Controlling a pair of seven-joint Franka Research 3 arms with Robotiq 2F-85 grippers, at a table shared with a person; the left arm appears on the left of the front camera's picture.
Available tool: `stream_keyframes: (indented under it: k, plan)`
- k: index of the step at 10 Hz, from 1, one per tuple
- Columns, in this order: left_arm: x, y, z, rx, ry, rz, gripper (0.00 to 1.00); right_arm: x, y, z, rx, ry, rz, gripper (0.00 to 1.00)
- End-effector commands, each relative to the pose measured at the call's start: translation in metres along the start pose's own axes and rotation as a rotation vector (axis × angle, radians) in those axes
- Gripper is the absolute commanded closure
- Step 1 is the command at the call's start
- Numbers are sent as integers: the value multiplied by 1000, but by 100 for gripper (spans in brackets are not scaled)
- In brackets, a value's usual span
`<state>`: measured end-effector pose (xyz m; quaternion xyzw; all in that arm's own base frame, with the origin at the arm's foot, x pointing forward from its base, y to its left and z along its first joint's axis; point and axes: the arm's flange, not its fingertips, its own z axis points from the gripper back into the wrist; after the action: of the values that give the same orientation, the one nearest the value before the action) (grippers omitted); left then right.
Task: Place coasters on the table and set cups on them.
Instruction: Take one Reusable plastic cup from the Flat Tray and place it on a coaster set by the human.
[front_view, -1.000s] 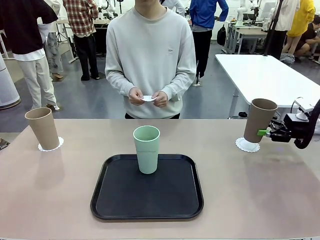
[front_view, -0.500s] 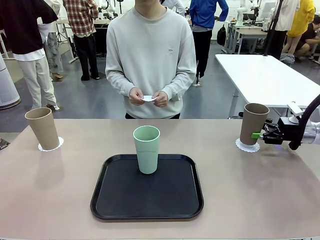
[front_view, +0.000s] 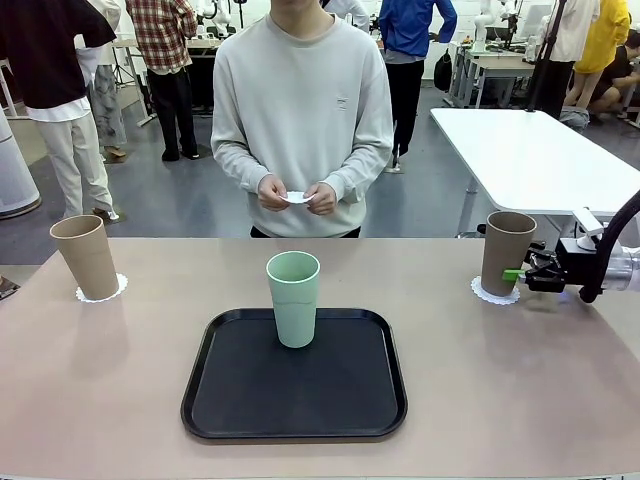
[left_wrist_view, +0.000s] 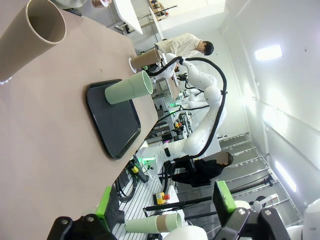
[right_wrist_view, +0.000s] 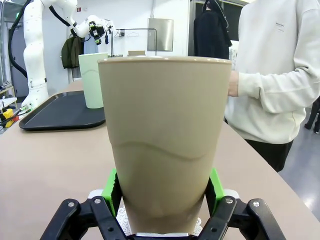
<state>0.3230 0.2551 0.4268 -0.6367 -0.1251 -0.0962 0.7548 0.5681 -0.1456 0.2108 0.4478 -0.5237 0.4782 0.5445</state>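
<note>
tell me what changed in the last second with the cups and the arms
The right gripper brought the tan cup down and tipped it upright onto the right coaster; it had been tilted and lifted a little. The jaws stay shut on it. The other tan cup on the left coaster, the mint cup on the tray and the person's hands holding a third coaster have not moved.

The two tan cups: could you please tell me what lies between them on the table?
In the front view, the black tray lies there, the mint green cup standing on it; otherwise bare table.
</note>
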Motion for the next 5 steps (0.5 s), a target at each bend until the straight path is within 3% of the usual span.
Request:
stream_keyframes:
  k: [1, 5]
  plan:
    - [-1, -2, 1, -6, -3, -6, 0, 0, -7, 0, -13, -19, -11, 18]
    - [-1, -2, 1, -6, -3, -6, 0, -3, -7, 3, -16, -8, -8, 18]
